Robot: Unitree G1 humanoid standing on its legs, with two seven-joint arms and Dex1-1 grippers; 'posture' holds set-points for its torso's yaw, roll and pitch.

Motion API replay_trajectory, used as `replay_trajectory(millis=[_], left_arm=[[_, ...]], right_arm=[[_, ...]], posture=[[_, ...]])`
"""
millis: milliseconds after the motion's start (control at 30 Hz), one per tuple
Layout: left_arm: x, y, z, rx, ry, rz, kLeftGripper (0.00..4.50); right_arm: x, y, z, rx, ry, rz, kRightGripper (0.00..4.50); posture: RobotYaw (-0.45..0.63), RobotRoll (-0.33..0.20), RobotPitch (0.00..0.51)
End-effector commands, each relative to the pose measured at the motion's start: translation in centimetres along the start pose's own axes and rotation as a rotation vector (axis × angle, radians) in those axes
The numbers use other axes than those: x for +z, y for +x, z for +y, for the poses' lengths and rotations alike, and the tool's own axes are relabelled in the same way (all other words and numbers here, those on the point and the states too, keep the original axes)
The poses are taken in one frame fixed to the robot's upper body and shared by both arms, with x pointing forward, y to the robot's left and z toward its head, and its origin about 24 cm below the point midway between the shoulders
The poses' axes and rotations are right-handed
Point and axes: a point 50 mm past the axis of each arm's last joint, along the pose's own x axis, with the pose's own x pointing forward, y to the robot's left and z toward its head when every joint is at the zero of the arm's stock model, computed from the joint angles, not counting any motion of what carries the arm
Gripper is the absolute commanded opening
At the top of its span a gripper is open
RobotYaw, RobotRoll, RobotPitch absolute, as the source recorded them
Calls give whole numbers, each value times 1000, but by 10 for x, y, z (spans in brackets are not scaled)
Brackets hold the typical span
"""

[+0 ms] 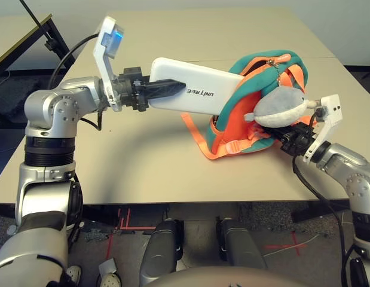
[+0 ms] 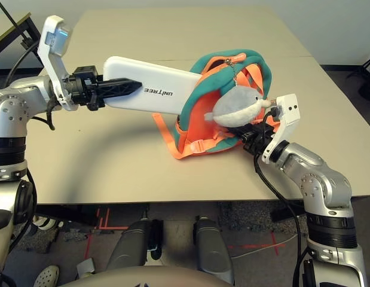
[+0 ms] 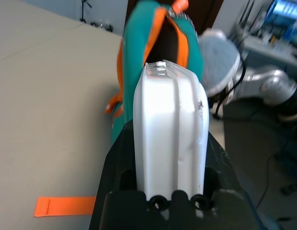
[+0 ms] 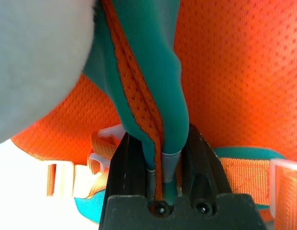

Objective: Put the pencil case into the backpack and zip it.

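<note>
right gripper point(image 4: 160, 158) pinches the backpack point(image 1: 232, 128) trim, left gripper point(image 1: 173, 89) clamps the pencil case point(image 1: 199, 89), long axis aimed right into its mouth.

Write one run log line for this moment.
left gripper: holds pencil case, tip at backpack opening | right gripper: pinches backpack edge

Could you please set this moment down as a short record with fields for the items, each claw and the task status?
pencil case: white, held in the air, far end at the backpack's mouth
backpack: orange with teal trim, on the table, mouth open toward the case
whale charm: grey plush, hanging on the backpack's front
left claw: shut on the pencil case, pointing toward the backpack
right claw: shut on the backpack's teal and orange edge
status: case not yet inside, zip still open
</note>
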Motion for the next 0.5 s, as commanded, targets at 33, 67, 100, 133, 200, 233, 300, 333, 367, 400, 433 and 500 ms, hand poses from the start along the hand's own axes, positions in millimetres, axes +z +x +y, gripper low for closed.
replay_trajectory(millis=[33, 67, 100, 133, 200, 233, 300, 333, 367, 400, 433, 500], left_arm=[[-9, 24, -3, -44, 61, 53, 1238], [-12, 32, 0, -27, 54, 52, 1238], [-15, 39, 2, -12, 45, 47, 1238], [-18, 45, 5, 4, 29, 43, 1238], [-22, 56, 10, 35, 19, 36, 1238], [-24, 62, 12, 53, 14, 30, 1238], [-27, 72, 15, 71, 6, 22, 1237], [-29, 77, 16, 79, 1, 18, 1237], [-31, 83, 17, 92, -7, 13, 1237], [-33, 87, 17, 94, -10, 10, 1237], [-34, 89, 16, 91, -11, 8, 1237], [-35, 90, 14, 84, -10, 10, 1587]], right_arm=[[5, -3, -9, -56, -12, 4, 760], [6, -2, -8, -52, -14, 1, 760], [6, -1, -7, -49, -15, 0, 760], [6, 0, -6, -46, -15, -1, 760], [6, 1, -6, -43, -15, -2, 760], [6, 1, -6, -42, -16, -2, 759], [6, 1, -5, -40, -16, -1, 759], [5, 1, -5, -39, -16, -1, 759], [5, 1, -4, -38, -16, 0, 759], [5, 1, -4, -37, -17, 0, 759], [5, 1, -4, -36, -17, 0, 759], [4, 1, -4, -37, -18, 1, 759]], posture=[[-195, 0, 113], [-194, 0, 112], [-194, 0, 111], [-195, 0, 111], [-196, 0, 110], [-196, 0, 109], [-198, 0, 107], [-200, 0, 106], [-203, 0, 104], [-205, 0, 103], [-205, 0, 103], [-209, 0, 103]])
